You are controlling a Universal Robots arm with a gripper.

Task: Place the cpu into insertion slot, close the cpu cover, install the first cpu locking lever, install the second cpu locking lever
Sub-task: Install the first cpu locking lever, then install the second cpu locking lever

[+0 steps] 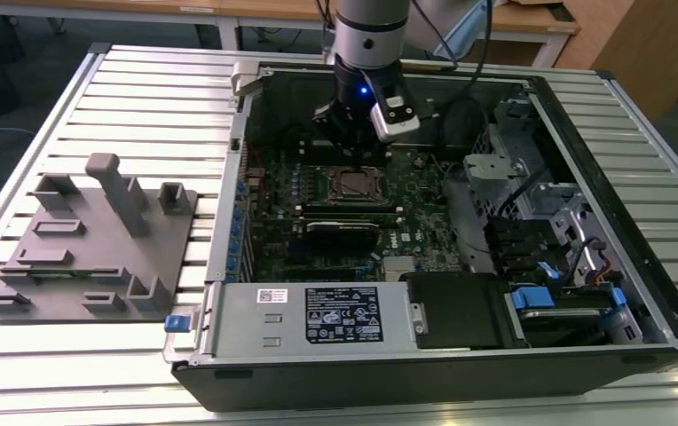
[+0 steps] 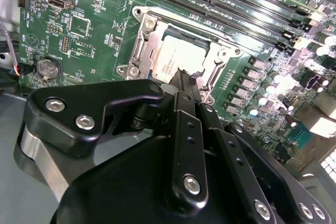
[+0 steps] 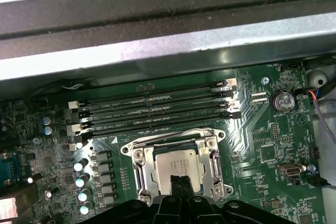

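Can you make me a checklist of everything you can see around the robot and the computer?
Surface: ribbed metal table holding an open computer case.
Job's things: cpu sits in the insertion slot on the green motherboard; cpu cover lies down around it.
Clutter: grey fixture block with posts, at the exterior view's left of the case.
Grippers: gripper just above the cpu's edge, fingers together, holding nothing.
Cables: black cables run along the arm; small wires beside the coin battery.
Surroundings: wooden desks behind the table.
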